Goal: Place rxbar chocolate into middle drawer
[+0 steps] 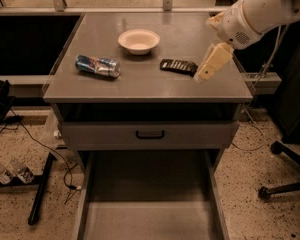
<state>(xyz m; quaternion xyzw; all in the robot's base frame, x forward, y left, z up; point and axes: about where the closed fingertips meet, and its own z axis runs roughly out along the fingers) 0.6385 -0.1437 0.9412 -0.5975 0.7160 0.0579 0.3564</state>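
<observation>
One rxbar chocolate [178, 66] beside gripper [202, 76], not touching.

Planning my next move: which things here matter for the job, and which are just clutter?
Job: rxbar chocolate on the countertop; gripper close beside it; open middle drawer below.
Clutter: blue crushed can; white bowl.

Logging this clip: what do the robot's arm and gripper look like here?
The arm is a thick, rounded white shell with a small dotted grille near the wrist. The gripper, above the cabinet top just right of the rxbar chocolate, is pale tan and tapers to a blunt tip. No markings visible.
</observation>
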